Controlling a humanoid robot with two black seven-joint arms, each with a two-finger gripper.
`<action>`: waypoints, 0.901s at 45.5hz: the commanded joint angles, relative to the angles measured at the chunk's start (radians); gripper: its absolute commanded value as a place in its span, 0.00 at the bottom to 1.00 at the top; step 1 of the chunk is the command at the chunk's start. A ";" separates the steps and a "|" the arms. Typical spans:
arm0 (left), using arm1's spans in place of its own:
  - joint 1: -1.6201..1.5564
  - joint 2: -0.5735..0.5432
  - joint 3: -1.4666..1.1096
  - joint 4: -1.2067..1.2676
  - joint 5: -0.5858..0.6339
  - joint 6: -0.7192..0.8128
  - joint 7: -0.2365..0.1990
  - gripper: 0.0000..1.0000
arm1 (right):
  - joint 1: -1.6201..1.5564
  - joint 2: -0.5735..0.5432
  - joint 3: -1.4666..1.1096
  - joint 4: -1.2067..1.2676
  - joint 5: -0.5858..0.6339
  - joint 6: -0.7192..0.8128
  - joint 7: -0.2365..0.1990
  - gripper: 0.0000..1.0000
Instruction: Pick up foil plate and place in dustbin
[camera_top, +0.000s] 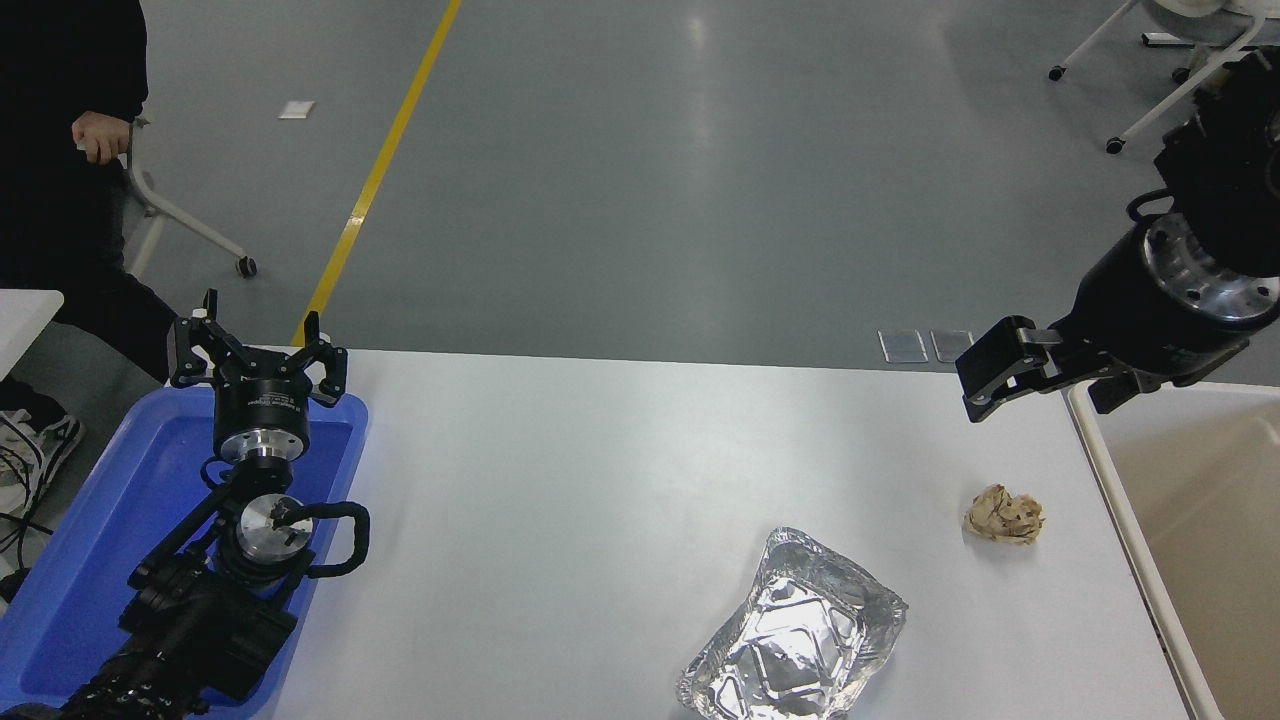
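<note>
Foil plate (795, 635) lies ungrasped on the bench (600, 480); my right hand (985, 385), open and empty, must descend, grip its rim, then reach the dustbin (1190, 520).

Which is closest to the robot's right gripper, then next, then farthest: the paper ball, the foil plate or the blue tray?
From the right gripper:
1. Paper ball, just below it on the table.
2. Foil plate, at the near edge.
3. Blue tray, far left.

Robotics lab — grey floor (700, 180) with yellow line (385, 165), wheeled stands (1150, 90).
</note>
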 joint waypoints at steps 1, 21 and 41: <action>0.000 0.000 0.000 0.000 0.001 0.000 0.000 0.99 | -0.002 -0.002 0.003 -0.001 -0.021 0.000 0.000 1.00; 0.001 0.000 0.002 0.000 0.000 0.000 0.000 0.99 | -0.009 -0.038 0.007 -0.001 -0.050 0.000 0.000 1.00; 0.000 0.000 0.002 0.000 0.000 0.000 0.000 0.99 | -0.054 -0.097 0.021 -0.018 -0.114 -0.005 -0.002 1.00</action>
